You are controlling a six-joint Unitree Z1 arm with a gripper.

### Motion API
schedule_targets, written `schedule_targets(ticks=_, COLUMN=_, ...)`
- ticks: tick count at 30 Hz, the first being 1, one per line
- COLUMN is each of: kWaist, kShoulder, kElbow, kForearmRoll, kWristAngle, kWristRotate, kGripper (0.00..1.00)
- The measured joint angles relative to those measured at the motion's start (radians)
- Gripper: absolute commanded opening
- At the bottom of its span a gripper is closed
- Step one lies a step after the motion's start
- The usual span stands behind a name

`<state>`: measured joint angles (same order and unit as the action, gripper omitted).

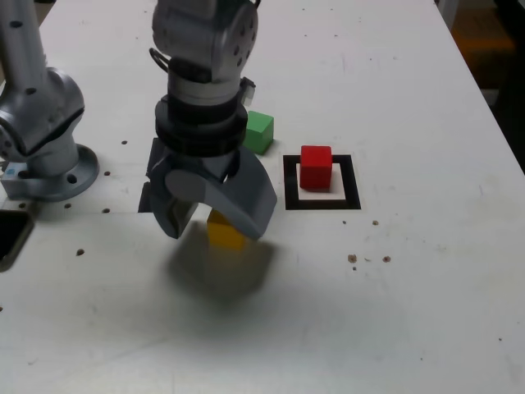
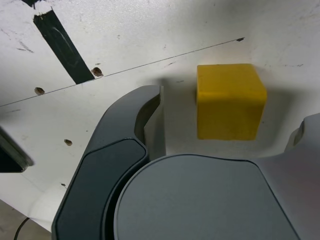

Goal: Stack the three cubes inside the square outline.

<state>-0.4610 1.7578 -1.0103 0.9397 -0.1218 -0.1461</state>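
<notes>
On the white table, the yellow cube (image 1: 225, 231) (image 2: 229, 100) rests between the two grey fingers of my gripper (image 1: 209, 220) (image 2: 226, 117). The jaws are open and stand apart from the cube's sides; neither pad touches it in the wrist view. The red cube (image 1: 316, 167) sits inside the square outline (image 1: 321, 202), a black frame with a white centre, toward the exterior view's right of the gripper. The green cube (image 1: 257, 131) lies on the table behind the gripper, just outside the outline's far corner.
The arm's grey base (image 1: 45, 156) stands at the exterior view's left. A black tape strip (image 2: 62, 45) lies beside the gripper. A dark object (image 1: 11, 236) sits at the left edge. Small brown specks (image 1: 353, 258) dot the table.
</notes>
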Motion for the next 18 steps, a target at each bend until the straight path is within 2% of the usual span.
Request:
schedule_targets(ticks=12, kWaist=0.000, kShoulder=0.040, kElbow=-0.009, kForearmRoll=-0.006, kWristAngle=-0.001, kWristRotate=0.005, kGripper=0.87)
schedule_targets(ticks=18, kWaist=0.000, kShoulder=0.043, kElbow=-0.007, kForearmRoll=-0.006, kWristAngle=-0.001, kWristRotate=0.008, kGripper=0.76)
